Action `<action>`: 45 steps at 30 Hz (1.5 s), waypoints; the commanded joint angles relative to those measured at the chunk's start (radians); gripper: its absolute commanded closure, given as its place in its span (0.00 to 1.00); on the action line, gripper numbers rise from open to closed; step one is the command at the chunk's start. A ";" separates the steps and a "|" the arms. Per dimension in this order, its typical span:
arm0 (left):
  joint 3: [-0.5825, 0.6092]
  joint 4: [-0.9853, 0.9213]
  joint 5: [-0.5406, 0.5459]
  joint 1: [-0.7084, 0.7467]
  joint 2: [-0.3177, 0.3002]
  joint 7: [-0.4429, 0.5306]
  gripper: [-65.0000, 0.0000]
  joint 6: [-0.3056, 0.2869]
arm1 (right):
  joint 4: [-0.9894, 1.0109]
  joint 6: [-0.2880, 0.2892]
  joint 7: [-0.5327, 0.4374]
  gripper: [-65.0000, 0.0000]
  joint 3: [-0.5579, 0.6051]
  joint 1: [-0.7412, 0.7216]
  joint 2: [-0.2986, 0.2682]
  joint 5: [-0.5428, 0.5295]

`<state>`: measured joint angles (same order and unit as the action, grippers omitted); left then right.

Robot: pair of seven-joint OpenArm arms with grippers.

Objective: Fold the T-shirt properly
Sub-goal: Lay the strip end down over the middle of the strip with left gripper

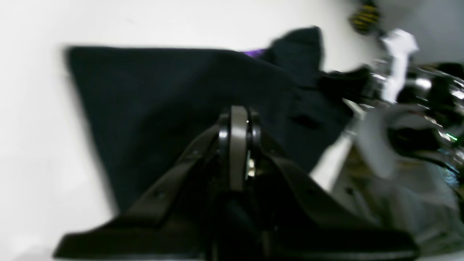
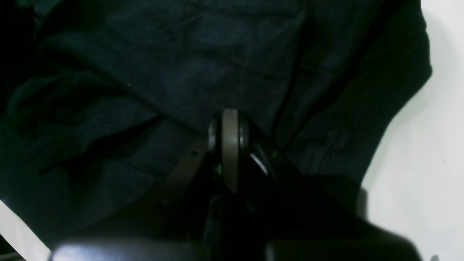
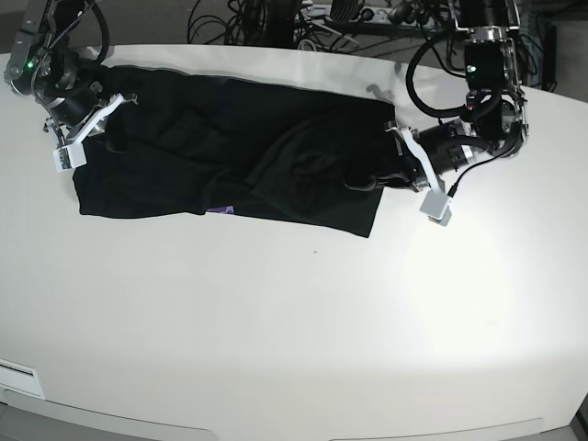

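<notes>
The black T-shirt (image 3: 239, 147) lies crumpled across the far half of the white table (image 3: 294, 322), plain side mostly up. A small patch of its purple print (image 3: 220, 210) shows at the near edge, and also in the left wrist view (image 1: 255, 53). My left gripper (image 3: 375, 177) is at the shirt's right end, shut above the cloth there. In the blurred left wrist view the jaws (image 1: 237, 112) are closed over the T-shirt (image 1: 152, 94). My right gripper (image 3: 115, 108) is at the shirt's left end. In the right wrist view it (image 2: 230, 121) is shut, with folds of the T-shirt (image 2: 181, 65) converging on its tip.
Cables and a power strip (image 3: 303, 18) lie beyond the table's far edge. The right arm's body (image 1: 398, 90) shows at the right of the left wrist view. White camera blocks hang on the wrists (image 3: 436, 209) (image 3: 64, 158). Bare table extends toward the near edge.
</notes>
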<state>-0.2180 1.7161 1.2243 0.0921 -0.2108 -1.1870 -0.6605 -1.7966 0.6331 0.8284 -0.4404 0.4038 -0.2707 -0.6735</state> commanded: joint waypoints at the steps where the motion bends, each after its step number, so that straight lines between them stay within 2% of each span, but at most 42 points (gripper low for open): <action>1: 0.002 0.018 0.056 -0.011 -0.008 -0.005 1.00 -0.023 | -0.009 0.003 -0.005 1.00 -0.003 -0.003 -0.012 -0.007; 3: 0.008 0.018 0.078 -0.006 -0.008 -0.034 1.00 -0.032 | -0.009 0.003 -0.005 1.00 -0.003 -0.003 -0.012 -0.008; 8: 0.047 0.018 0.069 0.026 -0.008 -0.038 1.00 -0.033 | -0.009 0.003 -0.005 1.00 -0.003 -0.003 -0.012 -0.007; 15: 0.185 0.018 -0.017 0.059 -0.008 -0.037 1.00 -0.038 | -0.009 0.003 -0.005 1.00 -0.004 -0.002 -0.012 -0.007; 17: 0.225 0.018 -0.009 0.059 -0.008 -0.035 1.00 -0.038 | -0.009 0.003 -0.005 1.00 -0.003 -0.003 -0.012 -0.007; 19: 0.261 0.018 0.030 0.056 -0.008 -0.034 1.00 -0.038 | -0.009 0.003 -0.005 1.00 -0.004 -0.002 -0.012 -0.007; 22: 0.303 0.018 0.153 0.045 -0.008 -0.042 1.00 -0.038 | -0.009 0.003 -0.005 1.00 -0.003 -0.003 -0.012 -0.007; 25: 0.315 0.019 0.257 0.010 -0.008 -0.124 1.00 -0.038 | -0.009 0.003 -0.005 1.00 -0.003 -0.003 -0.012 -0.008; 28: 0.296 0.019 0.259 -0.023 -0.008 -0.195 1.00 -0.038 | -0.009 0.003 -0.005 1.00 -0.003 -0.003 -0.012 -0.007; 32: 0.212 0.021 0.257 -0.043 -0.008 -0.172 1.00 -0.038 | -0.009 0.003 -0.005 1.00 -0.004 -0.003 -0.012 -0.007; 37: 0.081 0.021 0.086 -0.042 -0.008 0.021 1.00 -0.038 | -0.009 0.003 -0.005 1.00 -0.004 -0.003 -0.012 -0.008; 40: 0.079 0.016 -0.025 -0.042 -0.008 0.044 1.00 -0.038 | -0.009 0.003 -0.005 1.00 -0.003 -0.003 -0.012 -0.011; 45: 0.163 -0.018 -0.142 -0.042 -0.011 0.077 1.00 -0.038 | -0.009 0.003 -0.005 1.00 -0.003 -0.005 -0.012 -0.012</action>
<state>-0.0502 1.6852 1.0592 0.0586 -0.2161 -1.1389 -0.6891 -1.7966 0.6331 0.8284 -0.4404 0.4011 -0.2710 -0.6743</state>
